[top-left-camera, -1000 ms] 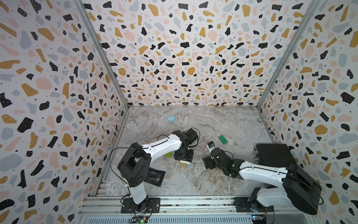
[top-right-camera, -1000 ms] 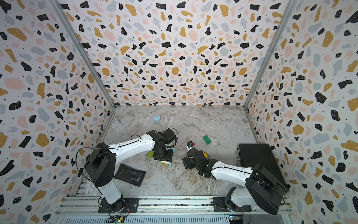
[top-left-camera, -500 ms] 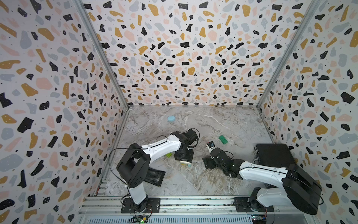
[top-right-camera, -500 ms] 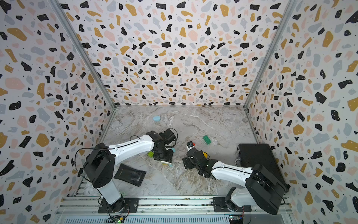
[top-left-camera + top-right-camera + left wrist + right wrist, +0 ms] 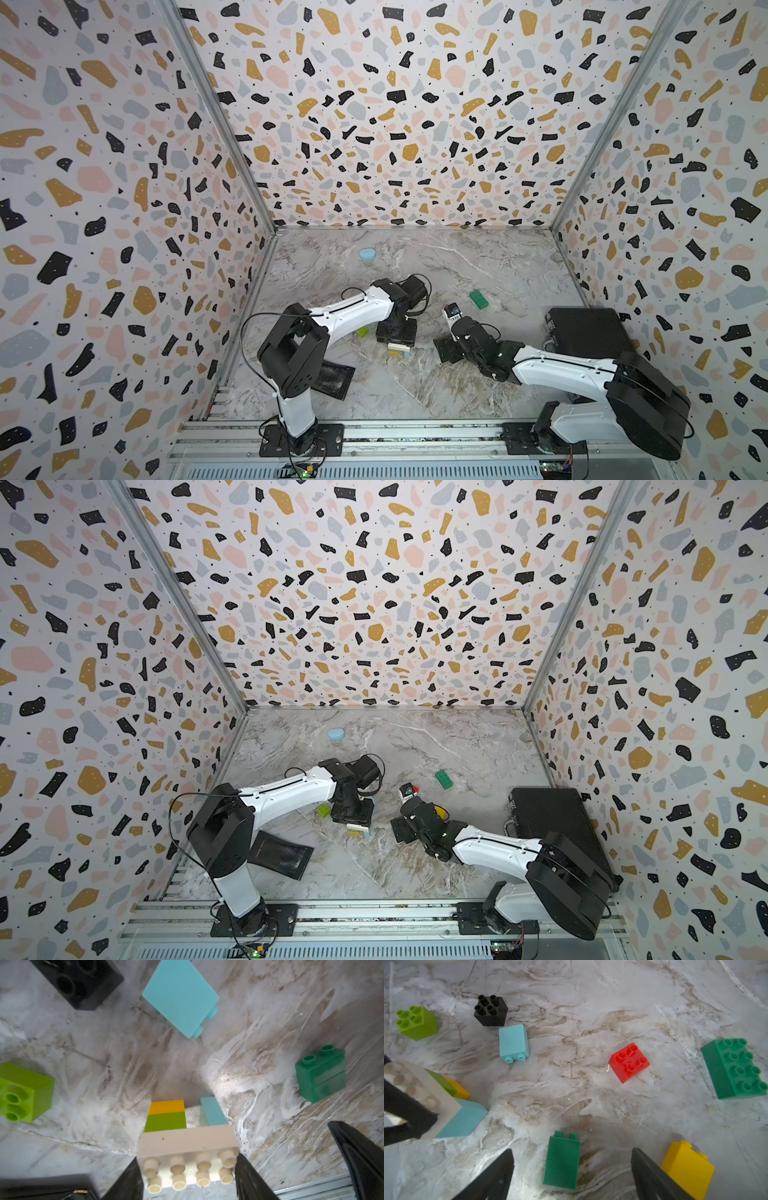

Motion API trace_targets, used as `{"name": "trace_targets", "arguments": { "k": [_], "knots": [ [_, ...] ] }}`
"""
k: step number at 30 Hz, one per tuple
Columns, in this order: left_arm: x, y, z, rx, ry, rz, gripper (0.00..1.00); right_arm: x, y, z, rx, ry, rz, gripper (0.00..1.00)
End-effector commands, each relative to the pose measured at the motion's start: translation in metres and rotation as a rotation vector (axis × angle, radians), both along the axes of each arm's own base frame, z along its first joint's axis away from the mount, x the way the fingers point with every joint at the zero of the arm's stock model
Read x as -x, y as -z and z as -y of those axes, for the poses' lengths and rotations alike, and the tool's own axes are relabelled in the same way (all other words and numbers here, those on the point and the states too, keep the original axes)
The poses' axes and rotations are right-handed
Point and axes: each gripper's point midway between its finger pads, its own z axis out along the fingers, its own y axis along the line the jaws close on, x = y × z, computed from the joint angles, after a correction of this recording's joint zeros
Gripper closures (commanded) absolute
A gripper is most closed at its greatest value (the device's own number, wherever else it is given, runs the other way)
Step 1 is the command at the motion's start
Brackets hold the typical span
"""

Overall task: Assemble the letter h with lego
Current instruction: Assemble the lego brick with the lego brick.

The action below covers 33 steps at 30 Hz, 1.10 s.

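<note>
We see the main risk at the build (image 5: 400, 349), near the table's (image 5: 415, 395) middle: the white brick (image 5: 187, 1142) bridges a lime-on-yellow stack (image 5: 165, 1121) and a blue brick (image 5: 213, 1111), and we cannot tell whether its underside is pressed fully home on both. If the left gripper (image 5: 188, 1174) lifts or twists before that, a leg could drop off or the build could tip. The second risk is at the right gripper (image 5: 571, 1150): a yellow brick (image 5: 687, 1167) sits just beside one finger, so a descent could shove it, and the green brick (image 5: 562, 1161) between the jaws lies on its side and may skid as they close

The left arm reaches forward with its wrist bent steeply down; its jaws are part-way closed, clamped on the white brick's short ends. The right arm lies low and stretched toward the centre, jaws spread wide and empty, straddling the green brick
</note>
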Motion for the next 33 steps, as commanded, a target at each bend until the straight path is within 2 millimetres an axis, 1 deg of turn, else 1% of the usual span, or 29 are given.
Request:
{"name": "trace_targets", "arguments": {
  "k": [1,8,11,15,16,17,18,19,20,24,27,29,30,33],
  "knots": [
    [0.018,0.049,-0.031,-0.175,-0.04,-0.097,0.85,-0.005,-0.014,-0.005,-0.031,0.0,0.021,0.1],
    [0.02,0.061,-0.029,-0.184,-0.039,-0.132,0.85,-0.003,-0.017,-0.006,-0.048,-0.005,0.022,0.1],
    [0.02,0.062,-0.027,-0.178,-0.047,-0.136,0.83,-0.003,-0.018,-0.006,-0.054,-0.006,0.025,0.1],
    [0.015,0.054,-0.026,-0.175,-0.056,-0.112,0.71,-0.003,-0.019,-0.006,-0.054,-0.006,0.029,0.06],
    [0.013,0.051,-0.027,-0.177,-0.059,-0.104,0.64,-0.002,-0.019,-0.005,-0.056,-0.006,0.03,0.04],
    [0.012,0.049,-0.027,-0.175,-0.061,-0.097,0.6,-0.002,-0.02,-0.005,-0.058,-0.003,0.033,0.03],
    [0.011,0.047,-0.026,-0.173,-0.061,-0.092,0.58,-0.003,-0.02,-0.004,-0.058,-0.002,0.036,0.01],
    [0.011,0.044,-0.026,-0.17,-0.064,-0.087,0.54,-0.003,-0.02,-0.003,-0.058,0.001,0.038,0.01],
    [0.009,0.042,-0.026,-0.165,-0.068,-0.08,0.47,-0.003,-0.021,-0.003,-0.06,0.003,0.039,0.01],
    [0.005,0.029,-0.021,-0.132,-0.076,-0.053,0.34,-0.003,-0.021,-0.002,-0.057,0.009,0.042,0.01],
    [0.001,0.014,-0.018,-0.104,-0.082,-0.027,0.27,-0.004,-0.019,0.0,-0.051,0.02,0.042,0.01],
    [-0.002,0.001,-0.016,-0.083,-0.085,-0.005,0.18,-0.005,-0.019,0.002,-0.042,0.031,0.041,0.01],
    [-0.004,-0.005,-0.016,-0.076,-0.086,0.005,0.16,-0.006,-0.019,0.003,-0.04,0.037,0.043,0.01],
    [-0.009,-0.031,-0.016,-0.05,-0.082,0.056,0.01,-0.008,-0.019,0.007,-0.027,0.059,0.046,0.01]
  ]
}}
